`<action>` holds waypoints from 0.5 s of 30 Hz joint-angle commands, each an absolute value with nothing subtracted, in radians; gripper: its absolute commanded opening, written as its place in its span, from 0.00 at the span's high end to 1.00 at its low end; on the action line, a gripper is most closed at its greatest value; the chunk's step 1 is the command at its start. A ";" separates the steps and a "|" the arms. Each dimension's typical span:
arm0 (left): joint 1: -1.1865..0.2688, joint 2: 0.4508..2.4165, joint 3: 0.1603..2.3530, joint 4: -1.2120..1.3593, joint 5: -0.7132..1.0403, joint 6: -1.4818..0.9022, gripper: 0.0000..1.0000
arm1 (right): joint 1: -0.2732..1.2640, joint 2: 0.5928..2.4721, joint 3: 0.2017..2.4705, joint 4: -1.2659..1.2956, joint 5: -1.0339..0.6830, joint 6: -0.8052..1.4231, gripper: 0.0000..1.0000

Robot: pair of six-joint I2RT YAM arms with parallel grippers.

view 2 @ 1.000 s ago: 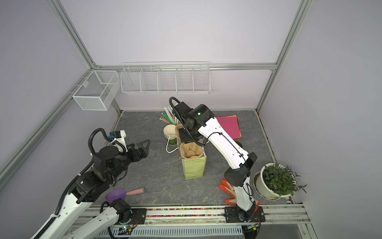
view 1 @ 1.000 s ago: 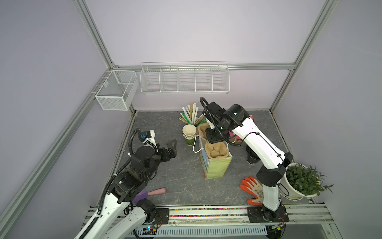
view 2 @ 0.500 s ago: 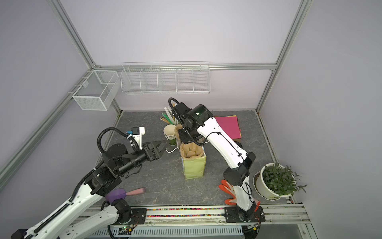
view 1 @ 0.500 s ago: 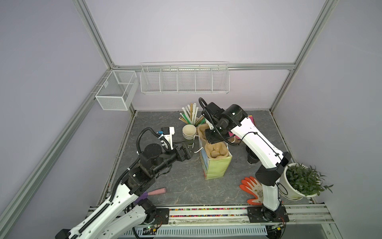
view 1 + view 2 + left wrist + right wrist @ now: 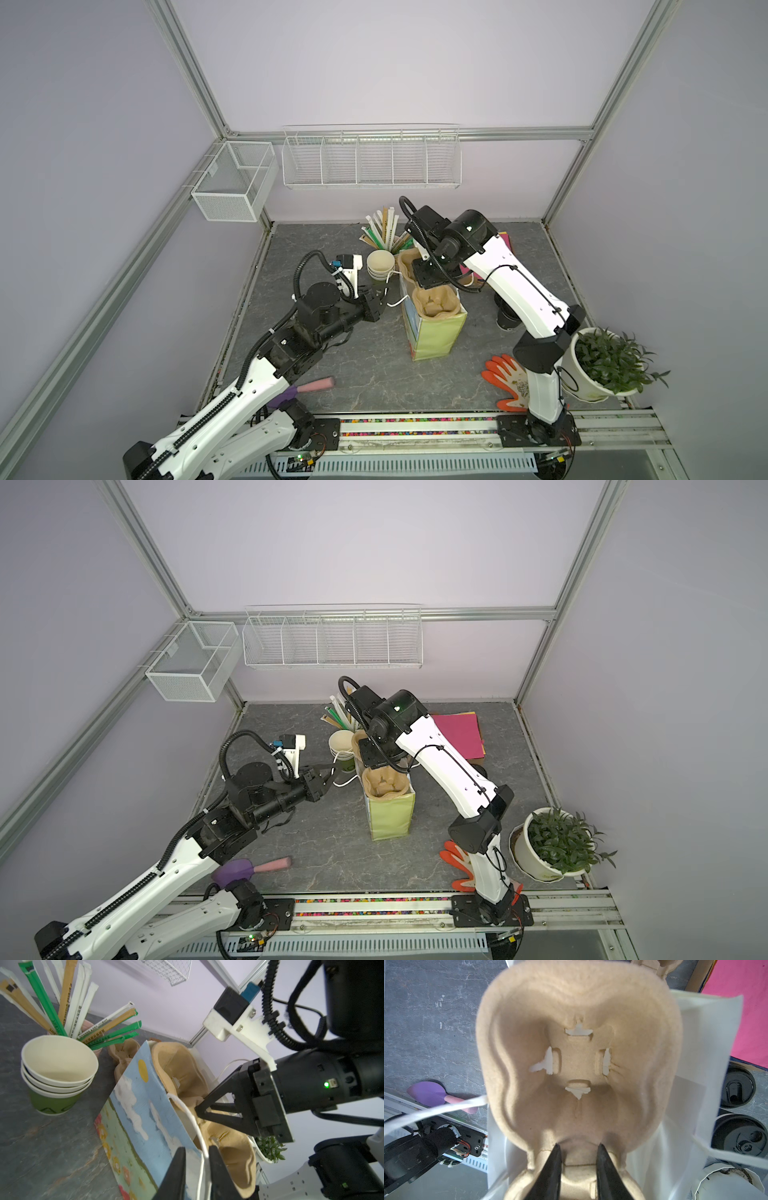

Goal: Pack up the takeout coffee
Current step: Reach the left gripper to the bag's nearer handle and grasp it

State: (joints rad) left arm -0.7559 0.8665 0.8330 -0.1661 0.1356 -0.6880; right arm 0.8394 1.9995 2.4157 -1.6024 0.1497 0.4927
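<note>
A paper bag [image 5: 434,340] with a sky-and-meadow print stands open mid-table. A brown pulp cup carrier [image 5: 579,1059] sits partly inside it, its cup wells empty. My right gripper [image 5: 580,1153] reaches down from above and is shut on the carrier's centre ridge. My left gripper [image 5: 196,1148] comes in from the left and is closing on the bag's white cord handle [image 5: 195,1124], which is between its fingers. The takeout coffee [image 5: 737,1088] stands on the table just beyond the bag's right side, next to a second black lidded cup [image 5: 741,1140]. In a top view one black cup [image 5: 508,320] shows under my right arm.
A stack of green paper cups [image 5: 380,266] and a holder of wrapped straws [image 5: 384,228] stand behind the bag. Pink folders [image 5: 459,733] lie at the back right. An orange glove [image 5: 505,382], a potted plant [image 5: 606,365] and a purple scoop [image 5: 307,386] sit near the front.
My left arm has swung from the left side over to the bag, and its jaws have gone from wide open to nearly shut on the cord handle. The right arm has kept still.
</note>
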 commanded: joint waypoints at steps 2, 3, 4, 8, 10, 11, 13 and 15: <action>-0.761 0.877 0.854 -0.175 0.133 -0.681 1.00 | 0.842 2.000 2.398 -1.624 0.166 0.488 0.72; -0.762 0.876 0.852 -0.177 0.134 -0.680 1.00 | 0.842 1.999 2.398 -1.621 0.165 0.489 0.72; -0.762 0.872 0.851 -0.181 0.131 -0.680 1.00 | 0.841 1.999 2.398 -1.621 0.163 0.489 0.72; -0.768 0.855 0.847 -0.210 0.109 -0.688 1.00 | 0.836 1.991 2.399 -1.623 0.193 0.497 0.72; -0.775 0.842 0.840 -0.226 0.089 -0.696 1.00 | 0.834 1.983 2.392 -1.613 0.200 0.502 0.72; -0.780 0.835 0.835 -0.230 0.083 -0.702 1.00 | 0.831 1.977 2.387 -1.608 0.203 0.507 0.72; -0.791 0.825 0.819 -0.229 0.077 -0.712 1.00 | 0.828 1.966 2.376 -1.587 0.195 0.513 0.72; -0.806 0.819 0.807 -0.232 0.069 -0.718 1.00 | 0.823 1.960 2.375 -1.575 0.188 0.525 0.71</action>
